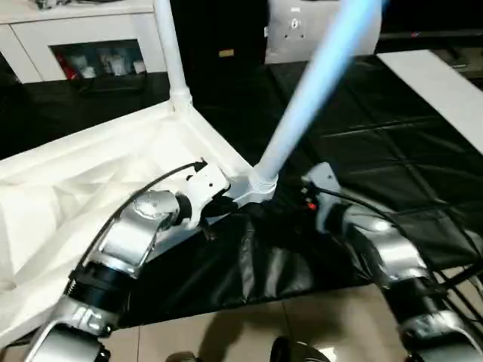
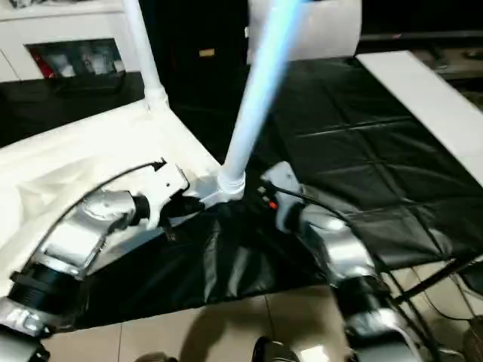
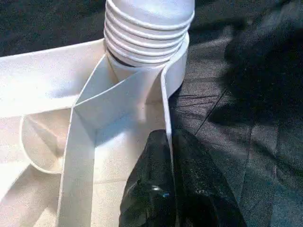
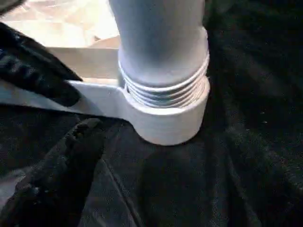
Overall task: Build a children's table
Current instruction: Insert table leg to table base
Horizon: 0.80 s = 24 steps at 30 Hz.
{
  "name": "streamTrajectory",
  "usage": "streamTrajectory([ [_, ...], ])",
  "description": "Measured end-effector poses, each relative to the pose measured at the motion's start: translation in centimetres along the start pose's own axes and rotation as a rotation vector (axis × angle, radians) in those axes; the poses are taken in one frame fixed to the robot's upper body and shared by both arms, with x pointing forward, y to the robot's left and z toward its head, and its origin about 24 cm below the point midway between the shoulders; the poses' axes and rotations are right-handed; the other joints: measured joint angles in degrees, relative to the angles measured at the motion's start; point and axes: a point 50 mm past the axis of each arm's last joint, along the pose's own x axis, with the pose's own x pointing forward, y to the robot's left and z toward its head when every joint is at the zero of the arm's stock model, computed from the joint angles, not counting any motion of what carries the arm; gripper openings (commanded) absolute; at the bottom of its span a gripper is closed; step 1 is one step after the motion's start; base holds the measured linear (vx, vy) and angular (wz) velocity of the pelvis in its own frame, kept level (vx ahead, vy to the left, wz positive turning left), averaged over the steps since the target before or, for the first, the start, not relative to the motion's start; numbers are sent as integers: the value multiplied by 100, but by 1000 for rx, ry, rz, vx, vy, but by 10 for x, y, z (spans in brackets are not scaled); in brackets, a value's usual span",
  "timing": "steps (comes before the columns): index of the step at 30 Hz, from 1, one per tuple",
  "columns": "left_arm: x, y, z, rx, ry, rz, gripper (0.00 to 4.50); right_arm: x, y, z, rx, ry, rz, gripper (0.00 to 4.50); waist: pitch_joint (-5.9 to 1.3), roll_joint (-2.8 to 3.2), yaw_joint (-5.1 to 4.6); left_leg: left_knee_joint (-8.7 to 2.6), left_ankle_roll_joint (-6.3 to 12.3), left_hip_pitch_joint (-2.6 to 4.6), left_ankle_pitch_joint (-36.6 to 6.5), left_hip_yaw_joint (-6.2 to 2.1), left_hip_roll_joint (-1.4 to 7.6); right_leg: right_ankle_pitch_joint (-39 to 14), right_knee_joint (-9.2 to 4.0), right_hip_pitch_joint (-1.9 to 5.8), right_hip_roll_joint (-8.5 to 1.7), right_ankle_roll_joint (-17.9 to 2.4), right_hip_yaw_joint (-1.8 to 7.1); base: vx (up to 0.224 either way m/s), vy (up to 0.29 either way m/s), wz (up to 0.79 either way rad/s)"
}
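Screwing a leg into the near corner socket

The left tool (image 3: 173,189) pinches the tabletop (image 1: 98,173) rim beside the socket (image 4: 165,123); the right tool (image 4: 61,175), spread, should regrip the leg (image 1: 302,113) squarely before turning.

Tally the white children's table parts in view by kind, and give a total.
Table top, upside down: 1
Legs standing in corner sockets: 2, the near leg and the far leg
Total: 3

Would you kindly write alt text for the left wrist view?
The left claw pinches the white rim of the upturned table top near its corner socket, where a ribbed leg is seated. Black sheeting lies beyond.
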Motion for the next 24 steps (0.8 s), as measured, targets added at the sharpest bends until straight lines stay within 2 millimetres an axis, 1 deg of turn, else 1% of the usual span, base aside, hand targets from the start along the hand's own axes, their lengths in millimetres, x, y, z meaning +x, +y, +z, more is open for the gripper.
streamTrajectory([
  [2,-1,0,0,5,1,-2,0,-2,-1,4,-3,-20,-2,443,0,0,14,18,0,-16,0,-2,2,1,31,-22,0,-33,0,0,0,0],
  [5,-4,-3,-1,11,11,-21,0,-6,6,9,5,-58,15,443,0,-5,27,20,-10,-16,6,-4,6,-16,33,-22,0,-7,-2,0,0,0],
  [8,-8,-15,-3,10,14,-58,0,-10,21,7,101,-119,11,443,-3,-9,29,21,-17,-13,8,-5,6,-17,30,-16,0,-5,0,0,0,0],
  [10,-10,-26,-3,-10,12,-79,0,-9,35,6,230,-179,-1,443,-7,-2,31,21,-23,-14,9,-5,4,-17,25,-13,-2,-4,2,0,0,0],
  [12,-10,-36,-3,-32,9,-99,0,-6,45,6,330,-215,-27,443,-14,4,34,22,-25,-12,9,-5,-1,-17,19,-6,-5,-4,4,0,0,0],
  [15,-6,-46,-1,-51,6,-132,0,-5,45,6,373,-202,-74,443,-25,1,59,29,-33,-12,15,-10,-11,-17,11,9,-8,-2,12,0,0,0],
  [18,-3,-49,-1,-73,15,-131,0,-4,47,-1,417,-163,-120,443,-48,5,48,36,-34,-12,15,-10,-11,-15,6,14,-8,3,12,0,0,0],
  [19,-2,-50,0,-82,17,-127,0,-3,48,-1,420,-147,-136,443,-61,11,43,38,-35,-13,16,-11,-11,-10,5,15,-8,10,12,0,0,0],
  [21,0,-51,-1,-100,27,-112,0,-3,48,-3,427,-116,-169,443,-117,22,44,39,-35,-13,16,-13,-11,-6,-4,20,-7,16,10,0,0,0],
  [22,1,-51,-1,-106,31,-105,0,-2,47,-4,434,-103,-179,443,-135,24,43,39,-35,-12,16,-13,-12,-6,-7,23,-7,17,9,0,0,0],
  [24,3,-52,0,-115,34,-86,0,-3,46,-5,437,-87,-200,443,-150,21,37,40,-35,-14,16,-13,-12,-3,-21,30,-7,21,7,0,0,0],
])
